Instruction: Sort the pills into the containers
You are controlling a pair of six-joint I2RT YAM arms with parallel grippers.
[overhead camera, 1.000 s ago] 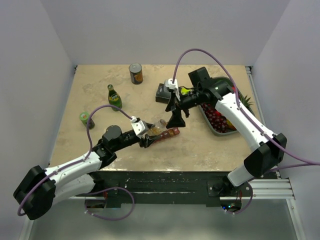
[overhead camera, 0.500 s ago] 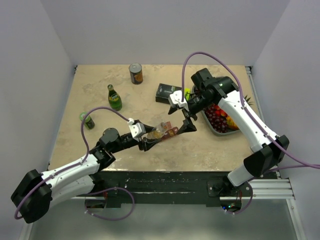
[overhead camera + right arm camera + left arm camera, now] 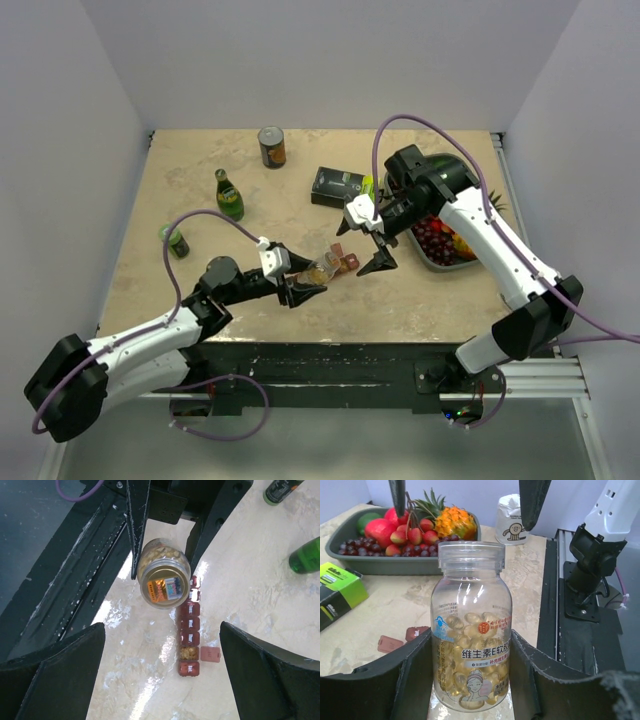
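Left claw (image 3: 303, 288): We see it gripping the bottle (image 3: 470, 630), with one black finger on each side. It sits low in the middle of the top view.
Bottle: It is clear plastic. We see yellow pills (image 3: 470, 625) inside, filling about the lower half. In the left wrist view it stands straight up between the fingers. In the top view it leans toward the right claw.
Right claw (image 3: 362, 247): We see it spread wide with nothing in it. It hangs in the middle of the top view, just right of the bottle.
Containers (image 3: 190, 630): This is a dark red strip of small boxes in a row. It lies flat on the table (image 3: 450, 290), in the middle of the right wrist view. The bottle hides its top end there.
Open box: We see one box near the low end of the strip with its lid flipped out to the right. It has yellow pills in it.
Fruit tray (image 3: 440, 240): It is grey and sits at the right of the top view, partly under the right arm.
Box (image 3: 338, 185): It is black and green, just above the middle of the top view.
Green bottle (image 3: 229, 195): It stands at the upper left of the table.
Can (image 3: 271, 146): It stands near the far edge.
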